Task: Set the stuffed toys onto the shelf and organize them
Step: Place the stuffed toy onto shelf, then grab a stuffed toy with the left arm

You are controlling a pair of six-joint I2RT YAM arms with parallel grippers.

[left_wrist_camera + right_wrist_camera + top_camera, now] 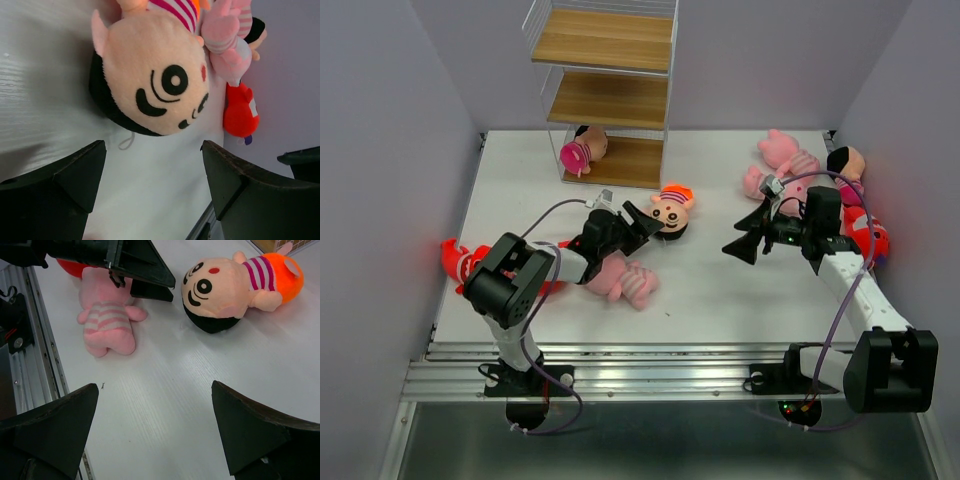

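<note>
Left tool: my left tool [153,150] stands wide open and empty. Its jaws frame the doll's head from just short of it and touch nothing.
Right tool: my right tool [154,390] is spread to its widest and holds nothing. It hovers over bare worktop [165,365], well apart from every toy.
Doll: the doll [155,85] lies face up in the middle of the worktop, head toward my left tool and orange body toward the shelf.
Shelf: the shelf [605,90] stands at the far edge. A second doll [583,148] on its lowest board is the only toy I see on it.
Other toys: a pink animal [107,322] lies face down beside my left arm, a red lobster-like toy at the left edge, and a cluster [790,170] by my right arm.
Handling: I judge the doll light, soft and squashy, and not fragile. The plush should grip rather than slip, but the stuffing will give and the limbs will flop.
Where to hold: across the sides of the big head, closing deep so the filling packs. The narrower striped torso would be my second choice. The limbs look too limp to steer by.
Writing: none that I can read, and no brand, tag or label shows. I see only the stitched face and a thin loop [126,141] at the crown.
</note>
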